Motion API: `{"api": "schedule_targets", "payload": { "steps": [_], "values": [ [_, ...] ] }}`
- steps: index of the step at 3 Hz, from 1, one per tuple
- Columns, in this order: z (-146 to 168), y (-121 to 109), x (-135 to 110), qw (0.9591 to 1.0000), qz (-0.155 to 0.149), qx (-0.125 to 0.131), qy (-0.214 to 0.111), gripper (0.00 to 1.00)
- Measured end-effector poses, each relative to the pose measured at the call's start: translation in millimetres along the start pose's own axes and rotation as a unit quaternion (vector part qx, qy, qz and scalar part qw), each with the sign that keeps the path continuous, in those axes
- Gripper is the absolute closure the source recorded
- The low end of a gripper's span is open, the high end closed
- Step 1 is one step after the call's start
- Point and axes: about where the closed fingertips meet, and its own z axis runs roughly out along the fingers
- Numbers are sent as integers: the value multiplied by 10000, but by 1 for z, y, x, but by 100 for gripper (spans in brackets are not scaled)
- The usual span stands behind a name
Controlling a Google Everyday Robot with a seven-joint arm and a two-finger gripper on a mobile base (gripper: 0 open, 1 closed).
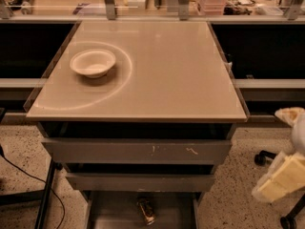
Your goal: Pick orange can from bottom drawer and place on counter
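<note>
Speckled flooring [19,151] below, glossy beige counter [181,80] above, my cream gripper [281,180] hangs far right, fully open, with the small dented orange can [146,210] well to its left in the grey metal bottom drawer [109,213], where the overhanging grey drawer fronts [138,151] could snag my reach.

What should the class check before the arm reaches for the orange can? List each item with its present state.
1. Bottom drawer pulled open: ok.
2. Orange can in sight on the drawer floor: ok, near the middle.
3. Can upright or lying: cannot tell.
4. Gripper lined up over the can: not ok; it is off to the right, outside the drawers.
5. Counter has bare room for the can: ok; the white bowl takes only the left rear.
</note>
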Motion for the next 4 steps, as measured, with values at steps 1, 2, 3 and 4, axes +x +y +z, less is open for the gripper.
{"api": "schedule_targets", "payload": {
  "steps": [1, 2, 3, 4],
  "values": [
    [25, 14, 24, 9996, 231, -114, 85, 0],
    [25, 15, 24, 9996, 221, -125, 89, 0],
    [37, 44, 34, 9986, 315, -412, -125, 0],
    [78, 97, 47, 9915, 773, -876, -581, 0]
  ]
}}
